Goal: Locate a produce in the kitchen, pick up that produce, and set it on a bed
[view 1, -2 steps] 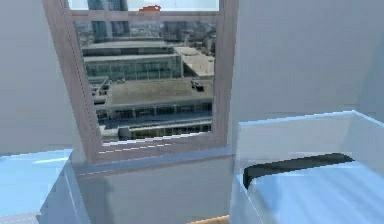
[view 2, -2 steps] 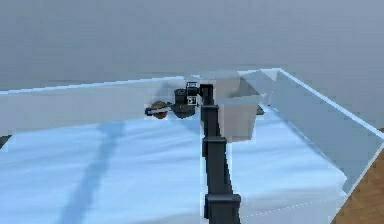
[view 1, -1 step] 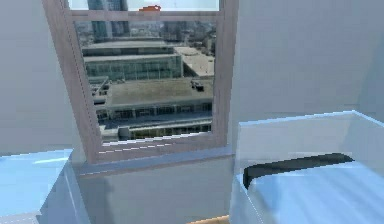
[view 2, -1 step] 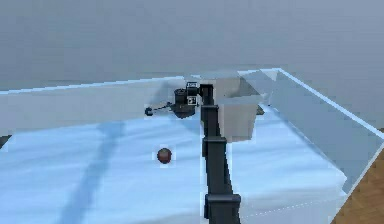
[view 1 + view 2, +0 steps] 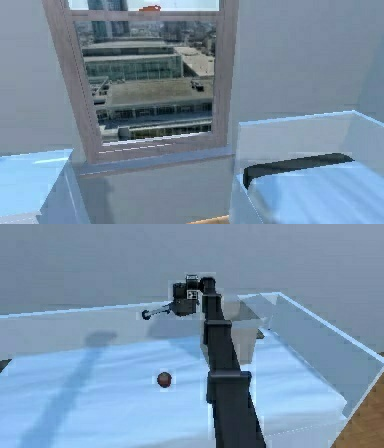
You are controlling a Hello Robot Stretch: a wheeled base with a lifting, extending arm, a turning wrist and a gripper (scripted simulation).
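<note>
A small round reddish-brown thing [image 5: 163,379], perhaps the produce, lies on the pale blue bed [image 5: 90,389] in the arm side view. The dark arm [image 5: 225,374] rises from the bottom edge and reaches out over the mattress. At its far end, the gripper [image 5: 150,314] points left, near the bed's far rim [image 5: 80,314]. Only the rim and the bare wall stand behind the fingers, so it holds nothing. The round thing rests well nearer than the gripper, left of the arm bar.
A large window [image 5: 150,75] with a city view faces me in the forward view. A pale blue bed with a dark band [image 5: 320,175] is at lower right, another pale surface [image 5: 35,185] at lower left. A pale block [image 5: 248,324] sits by the arm. Wooden floor [image 5: 365,429] borders the bed.
</note>
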